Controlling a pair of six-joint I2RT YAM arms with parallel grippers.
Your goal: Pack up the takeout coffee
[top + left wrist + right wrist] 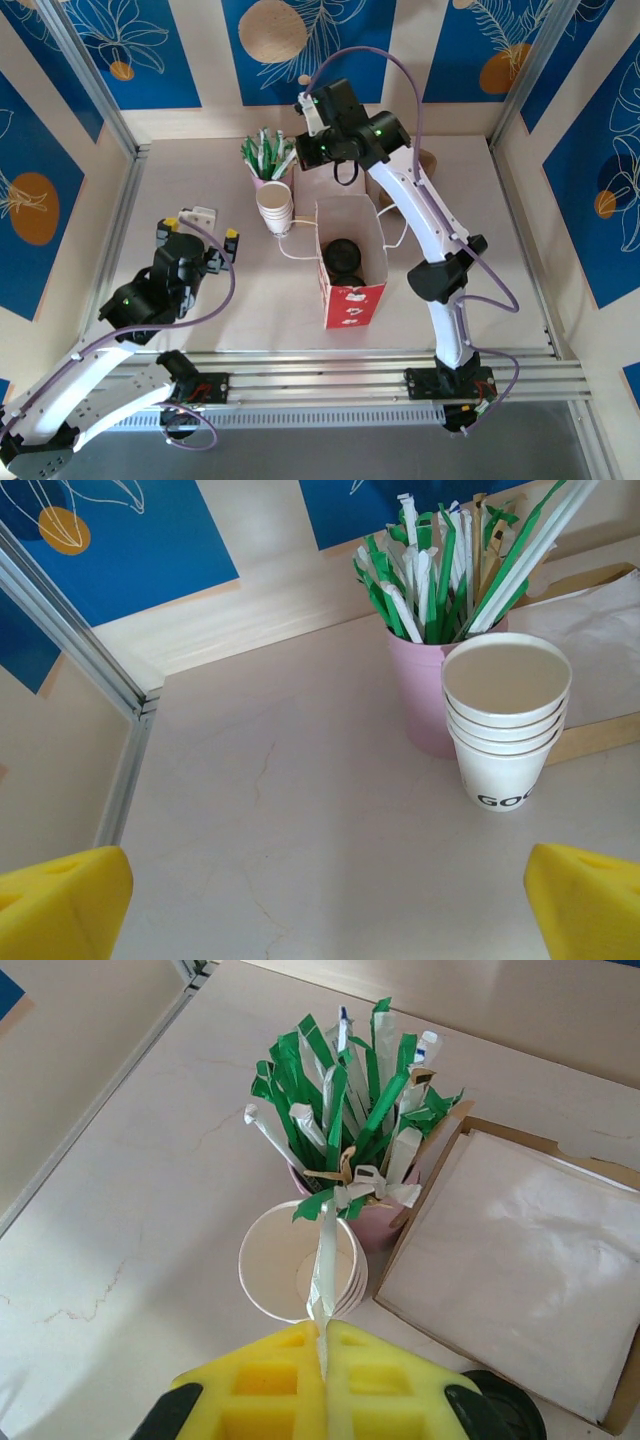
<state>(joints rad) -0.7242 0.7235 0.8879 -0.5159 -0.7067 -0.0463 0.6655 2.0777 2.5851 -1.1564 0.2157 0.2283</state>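
Two takeout coffee cups with black lids [343, 258] stand inside the open red-and-white paper bag [355, 297] at the middle of the table. One black lid [508, 1402] peeks in at the bottom right of the right wrist view. My right gripper [309, 110] [324, 1330] is shut on a paper-wrapped straw [323, 1255], held above the stack of lidless cups [298, 1278] beside the pink straw holder [345, 1120]. My left gripper [201, 229] [322, 910] hovers over bare table at the left, open, with nothing between its yellow pads [62, 905].
The cup stack [275, 208] [506, 720] and straw holder [267, 158] [430, 670] sit just left of the bag's far end. A shallow cardboard box of white napkins [510, 1270] [600, 630] lies behind the bag. Metal frame rails [120, 220] border the table.
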